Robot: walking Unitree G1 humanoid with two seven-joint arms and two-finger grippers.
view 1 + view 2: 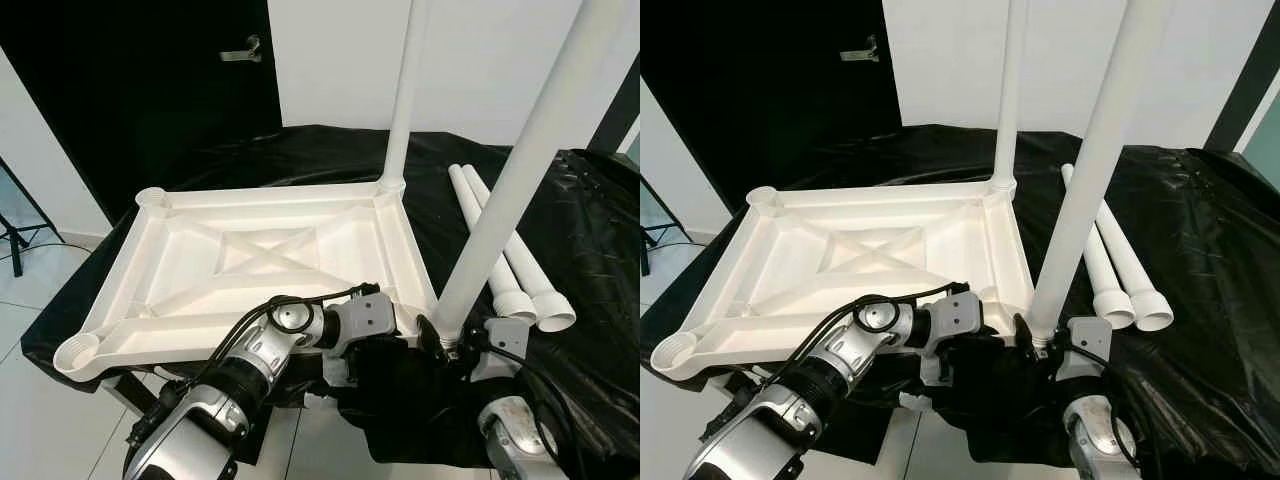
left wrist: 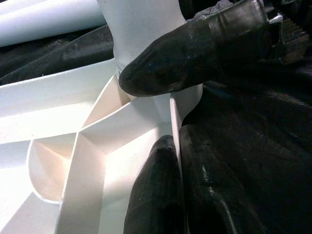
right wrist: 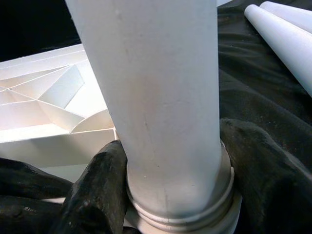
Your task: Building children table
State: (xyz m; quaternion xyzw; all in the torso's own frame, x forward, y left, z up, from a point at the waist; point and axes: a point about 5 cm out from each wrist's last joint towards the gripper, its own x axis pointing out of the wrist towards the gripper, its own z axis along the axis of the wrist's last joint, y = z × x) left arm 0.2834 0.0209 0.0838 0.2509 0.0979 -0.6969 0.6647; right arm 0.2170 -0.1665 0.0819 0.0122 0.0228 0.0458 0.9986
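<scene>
Your right end effector grips the upright leg at its base over the tabletop's near corner socket, and your left end effector pinches the rim beside that socket.

— What's behind the work surface?
— A white wall, with a black door left of it carrying a metal handle.
— And underneath?
— Black sheeting over the surface; pale floor tiles below.

arms: silver, ribbed joints | cables: black, looped | left pincer: long black fingers
</scene>
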